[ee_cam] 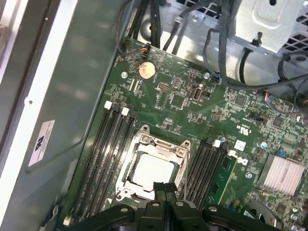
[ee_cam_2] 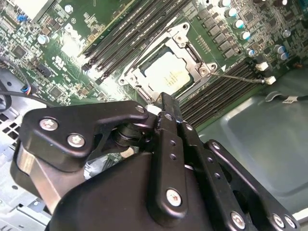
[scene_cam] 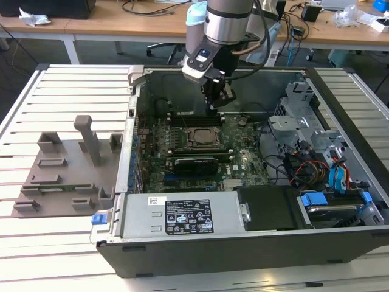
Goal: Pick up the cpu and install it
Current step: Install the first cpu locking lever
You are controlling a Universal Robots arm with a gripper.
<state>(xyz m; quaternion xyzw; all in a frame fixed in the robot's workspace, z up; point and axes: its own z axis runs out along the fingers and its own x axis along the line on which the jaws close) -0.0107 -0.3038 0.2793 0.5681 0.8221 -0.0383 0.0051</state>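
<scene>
**Gripper** (ee_cam: 164, 186), one. In both wrist views its two black fingers (ee_cam_2: 162, 126) lie pressed together with no gap, and you see nothing held between them. Its body hides the near edge of the socket frame (ee_cam: 161, 144). You cannot tell whether the tips touch that frame or hang just above it. In the exterior view the gripper (scene_cam: 214, 104) hangs over the board at the socket's far side.

**Cpu** (ee_cam: 149, 171), one. It is a thin, flat square with a pale silver-white top and a soft shine. It sits level inside the metal socket frame in the middle of the motherboard (ee_cam: 178, 103). The fingers cover part of its near edge. In the second wrist view the cpu (ee_cam_2: 166, 72) shows almost whole.

**Memory slots** (ee_cam: 108, 154), two banks, one on each side of the socket. The slots within a bank are hard to count.

**Coin cell** (ee_cam: 146, 70), one, near the board's far edge.

**Finned heat sink** (ee_cam: 284, 175), one.

**Black cables** (ee_cam: 221, 43). They are bundled and cut off by the frame edge, so you cannot count them.

**Computer case** (scene_cam: 182, 255), one, lying open on a slatted table (scene_cam: 79, 85).

**Grey fixture plate** (scene_cam: 67, 173), one, with upright posts. It lies beside the case on the exterior view's left.
</scene>
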